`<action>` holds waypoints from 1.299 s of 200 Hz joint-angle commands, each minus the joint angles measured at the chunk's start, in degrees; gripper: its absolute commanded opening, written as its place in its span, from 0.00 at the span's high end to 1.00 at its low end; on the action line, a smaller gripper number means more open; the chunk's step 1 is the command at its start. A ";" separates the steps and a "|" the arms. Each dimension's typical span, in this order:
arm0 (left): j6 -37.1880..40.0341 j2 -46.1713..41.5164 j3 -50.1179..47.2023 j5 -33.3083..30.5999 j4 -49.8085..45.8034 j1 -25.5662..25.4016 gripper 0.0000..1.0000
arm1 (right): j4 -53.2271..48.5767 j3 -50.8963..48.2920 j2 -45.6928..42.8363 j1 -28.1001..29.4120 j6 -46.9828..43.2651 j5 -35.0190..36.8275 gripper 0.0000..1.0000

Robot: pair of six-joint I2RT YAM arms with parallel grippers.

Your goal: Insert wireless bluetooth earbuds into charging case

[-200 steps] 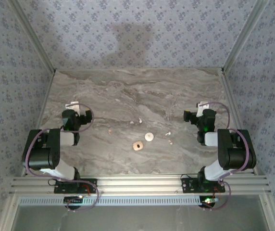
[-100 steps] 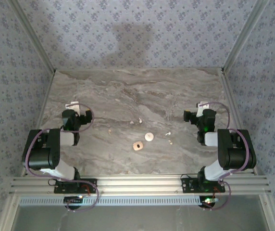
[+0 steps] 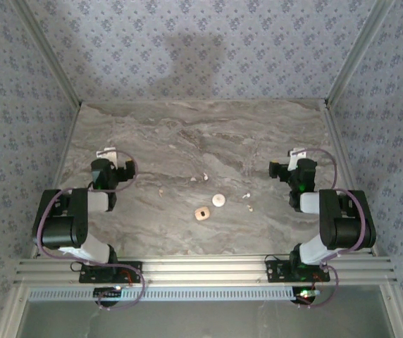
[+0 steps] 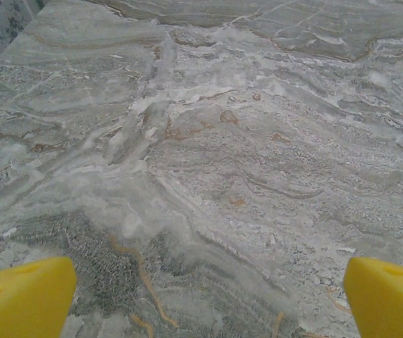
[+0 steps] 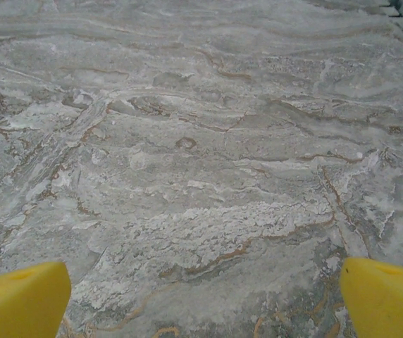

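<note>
In the top view the round cream charging case (image 3: 218,200) lies on the marble table (image 3: 187,134), near the front middle. Tiny pale earbuds lie around it: one (image 3: 204,177) behind it to the left, another (image 3: 246,196) to its right. My left gripper (image 3: 107,155) is folded back at the left side, well clear of the case. My right gripper (image 3: 298,155) sits likewise at the right. In the wrist views the left gripper (image 4: 208,303) and the right gripper (image 5: 205,299) are both open, yellow fingertips (image 4: 22,296) (image 5: 385,296) wide apart over bare marble.
A tan squarish piece (image 3: 201,213) with a dark centre spot lies just in front and left of the case. More pale flecks (image 3: 161,191) dot the marble. Metal frame rails (image 3: 201,267) run along the front edge, and patterned walls enclose the table.
</note>
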 commanded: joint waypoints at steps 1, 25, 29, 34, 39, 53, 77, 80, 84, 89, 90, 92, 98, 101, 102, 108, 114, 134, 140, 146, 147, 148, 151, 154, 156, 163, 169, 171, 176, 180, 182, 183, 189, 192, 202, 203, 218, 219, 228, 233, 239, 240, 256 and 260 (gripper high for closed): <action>1.04 -4.68 4.68 0.79 -9.63 -0.71 0.07 | -10.14 4.60 -5.52 0.02 1.60 1.19 0.00; -0.33 -9.28 8.86 0.25 -21.45 -1.73 0.09 | -27.15 9.79 -11.93 0.27 5.37 1.51 0.00; -0.52 -10.05 9.91 0.46 -23.79 -2.03 0.09 | -30.42 10.81 -13.01 0.41 5.90 1.36 0.00; -0.61 -10.91 11.17 0.58 -26.84 -2.69 0.10 | -34.62 12.14 -14.22 0.66 6.85 1.28 0.00; -0.65 -11.76 12.55 0.58 -29.91 -3.32 0.11 | -39.08 13.64 -15.35 0.97 7.73 1.26 0.00; -1.65 -14.06 16.08 0.41 -37.73 -5.56 0.12 | -51.05 17.99 -18.01 2.43 10.66 1.26 0.00; -6.17 -17.47 20.96 0.76 -48.95 -8.92 0.13 | -67.46 22.97 -21.41 6.58 15.29 1.02 0.00; -6.93 -17.74 21.45 0.82 -50.18 -9.20 0.13 | -69.17 23.38 -21.79 7.24 15.88 1.04 0.00; -7.87 -18.32 22.05 0.93 -51.72 -9.57 0.13 | -71.25 23.90 -22.22 8.09 16.54 0.88 0.00; -8.91 -18.84 22.85 1.50 -53.76 -9.99 0.13 | -73.66 24.58 -22.67 9.65 17.59 0.78 0.00; -9.13 -18.89 22.98 1.61 -54.10 -10.07 0.13 | -74.12 24.64 -22.76 9.94 17.85 0.84 0.00; -9.41 -19.09 23.25 1.99 -54.90 -10.20 0.13 | -75.02 24.86 -22.93 10.49 18.37 0.85 0.00; -10.14 -19.53 24.08 3.05 -57.20 -10.52 0.13 | -77.80 25.43 -23.25 12.54 19.79 0.71 0.00; -10.41 -19.70 24.53 3.51 -58.36 -10.63 0.13 | -78.97 25.70 -23.45 13.58 20.34 0.58 0.00; -10.54 -19.72 24.65 3.63 -58.81 -10.66 0.13 | -79.28 25.77 -23.50 14.02 20.50 0.61 0.00; -11.18 -19.96 25.52 4.22 -61.31 -10.93 0.14 | -81.05 26.21 -23.55 16.51 21.78 0.91 0.00; -11.88 -20.08 26.34 4.64 -63.53 -11.03 0.14 | -82.30 26.52 -23.47 18.92 23.28 1.53 0.00; -13.04 -20.21 27.75 7.17 -68.64 -11.06 0.14 | -84.22 27.37 -22.09 26.99 27.44 4.03 0.00; -13.70 -20.17 27.99 7.35 -69.57 -11.04 0.14 | -84.46 27.72 -21.24 28.65 29.03 4.81 0.00; -14.63 -20.09 28.02 7.36 -70.21 -11.04 0.14 | -84.73 28.22 -20.30 30.16 30.52 5.07 0.00; -14.81 -20.14 28.02 7.36 -70.32 -11.04 0.14 | -84.75 28.39 -20.03 30.44 30.77 5.05 0.00; -14.98 -20.07 28.02 7.36 -70.42 -11.04 0.14 | -84.77 28.48 -19.77 30.62 30.99 5.09 0.00; -15.32 -20.01 27.95 7.48 -70.58 -11.04 0.14 | -84.98 28.81 -19.14 31.42 31.81 4.98 0.00; -15.48 -19.93 27.94 7.79 -70.71 -11.04 0.14 | -85.15 29.16 -18.57 32.07 32.59 5.08 0.00; -15.55 -19.87 27.87 7.99 -70.83 -11.04 0.14 | -85.42 29.48 -18.00 32.50 33.02 5.07 0.00; -15.72 -19.64 27.85 8.63 -71.11 -11.05 0.14 | -86.17 30.59 -16.17 34.07 34.69 4.95 0.00; -16.00 -19.28 27.75 8.78 -71.36 -11.04 0.14 | -86.87 31.53 -14.61 35.27 35.86 4.95 0.00; -16.18 -19.23 27.76 8.77 -71.45 -11.04 0.14 | -87.13 31.75 -14.02 35.70 36.32 4.95 0.00; -16.29 -18.90 27.85 8.76 -71.83 -11.04 0.14 | -87.81 32.61 -12.59 36.69 37.13 4.99 0.00; -16.35 -18.62 27.89 8.77 -72.18 -11.04 0.14 | -88.28 33.22 -11.44 37.39 37.53 4.91 0.00; -16.31 -18.49 27.97 8.76 -72.29 -11.04 0.14 | -88.47 33.53 -10.85 37.75 38.74 4.87 0.00; -16.31 -18.46 28.00 8.67 -72.46 -11.04 0.14 | -88.60 33.73 -10.57 37.92 39.10 4.87 0.00; -16.39 -18.06 28.23 8.51 -73.16 -11.04 0.14 | -89.25 34.75 -8.70 38.81 40.53 4.52 0.00; -16.47 -17.84 28.39 8.31 -73.59 -11.04 0.14 | -89.41 35.25 -7.71 39.18 41.12 4.22 0.00; -16.69 -17.40 28.89 7.89 -74.76 -11.04 0.15 | -90.13 37.17 -4.30 40.40 42.78 2.69 0.02; -16.72 -17.38 28.94 7.89 -74.84 -11.04 0.15 | -90.22 37.39 -3.95 40.52 42.92 2.41 0.03; -17.17 -17.04 29.31 8.34 -75.63 -10.99 0.14 | -91.77 40.83 1.27 41.85 45.36 0.41 0.08; -17.22 -17.03 29.33 8.38 -75.67 -11.01 0.15 | -91.83 41.07 1.43 41.95 45.53 0.31 0.08; -17.46 -16.94 29.25 8.68 -75.75 -11.04 0.15 | -92.61 42.94 4.51 42.80 46.75 -0.14 0.10; -17.57 -17.07 29.13 8.91 -75.84 -11.04 0.14 | -92.87 44.05 5.90 43.36 47.16 -0.11 0.13; -17.62 -17.01 29.04 9.17 -75.84 -11.04 0.15 | -93.43 44.78 7.52 43.83 47.54 0.07 0.14; -17.71 -17.06 29.01 9.19 -75.81 -11.04 0.15 | -93.50 44.80 7.80 43.91 47.59 0.09 0.14; -17.75 -17.19 28.83 9.51 -76.01 -11.04 0.15 | -93.72 48.71 11.10 44.33 48.02 -0.63 0.19; -17.74 -17.27 28.77 9.55 -76.06 -11.04 0.14 | -93.61 49.08 11.80 44.40 48.24 -0.86 0.20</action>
